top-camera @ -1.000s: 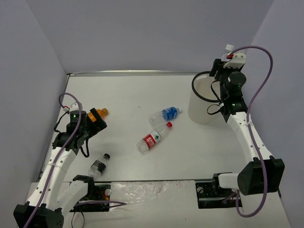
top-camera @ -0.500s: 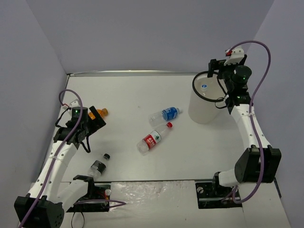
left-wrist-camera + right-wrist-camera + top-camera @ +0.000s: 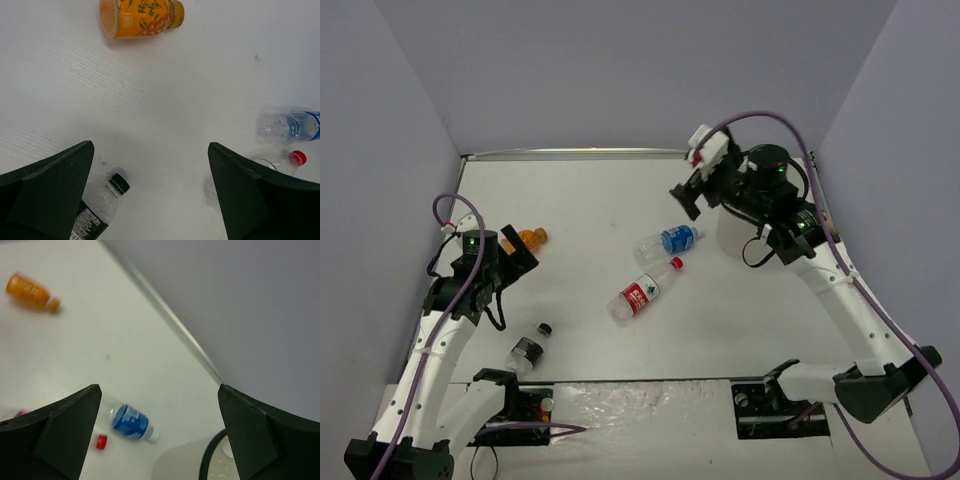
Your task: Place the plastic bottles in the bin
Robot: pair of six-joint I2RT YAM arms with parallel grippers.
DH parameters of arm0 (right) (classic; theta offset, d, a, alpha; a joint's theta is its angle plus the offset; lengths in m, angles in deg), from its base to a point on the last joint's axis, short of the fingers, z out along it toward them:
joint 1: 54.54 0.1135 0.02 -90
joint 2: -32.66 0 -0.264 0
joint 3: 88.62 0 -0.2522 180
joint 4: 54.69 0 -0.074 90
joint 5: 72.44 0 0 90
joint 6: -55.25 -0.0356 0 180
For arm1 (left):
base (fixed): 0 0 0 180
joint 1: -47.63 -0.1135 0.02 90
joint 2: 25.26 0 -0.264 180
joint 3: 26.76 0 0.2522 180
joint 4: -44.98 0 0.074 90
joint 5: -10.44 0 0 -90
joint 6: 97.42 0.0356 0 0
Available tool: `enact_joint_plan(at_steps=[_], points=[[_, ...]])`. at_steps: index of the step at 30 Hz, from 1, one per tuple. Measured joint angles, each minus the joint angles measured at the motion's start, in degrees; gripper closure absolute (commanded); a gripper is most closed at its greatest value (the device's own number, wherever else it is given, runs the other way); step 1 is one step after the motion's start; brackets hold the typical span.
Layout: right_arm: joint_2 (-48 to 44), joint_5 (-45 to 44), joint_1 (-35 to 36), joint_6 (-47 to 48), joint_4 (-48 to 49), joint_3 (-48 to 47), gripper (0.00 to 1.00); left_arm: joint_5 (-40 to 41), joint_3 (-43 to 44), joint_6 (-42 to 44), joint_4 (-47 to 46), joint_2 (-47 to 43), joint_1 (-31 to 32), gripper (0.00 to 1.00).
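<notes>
L pincer (image 3: 512, 260) & R pincer (image 3: 686, 196) wide open, empty. Bin (image 3: 732, 236) at 2 o'clock; orange bottle (image 3: 527, 239) at 9, black-cap bottle (image 3: 528, 349) at 7, blue-label bottle (image 3: 667, 242) & red-label bottle (image 3: 645, 291) mid tabletop (image 3: 590, 200).

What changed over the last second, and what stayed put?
The right hand dropped its clear bottle into the bin, then swung left over the table. The left hand backed slightly off the orange bottle. Nothing lying on the table moved.
</notes>
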Motion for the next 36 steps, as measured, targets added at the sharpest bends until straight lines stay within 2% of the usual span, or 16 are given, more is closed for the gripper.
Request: enact_joint_plan(at_steps=[3,7,15,22,30,36], points=[[5.7,1.17,4.79,9.73,-7.92,-1.57,0.0,-0.93,-0.15,-0.02,-0.08,-2.79,0.06,0.03],[14.22,1.31,5.46,21.3,-15.42,-2.36,0.0,-1.17,-0.23,0.0,-0.02,-5.32,0.08,0.03],[25.67,3.09,5.97,35.29,-21.44,-6.4,0.0,-1.4,-1.0,0.02,-0.13,-4.49,0.08,0.03],[37.29,3.48,6.31,37.97,-21.9,-9.93,0.0,-1.63,-2.17,0.07,-0.23,-0.55,0.08,0.03],[46.59,3.26,6.29,38.94,-22.68,-12.63,0.0,-1.54,-2.17,0.36,-0.59,0.09,0.08,0.03],[53.06,3.58,5.49,38.57,-22.58,-17.02,0.09,-0.68,-2.17,0.37,-0.57,0.11,0.08,0.03]])
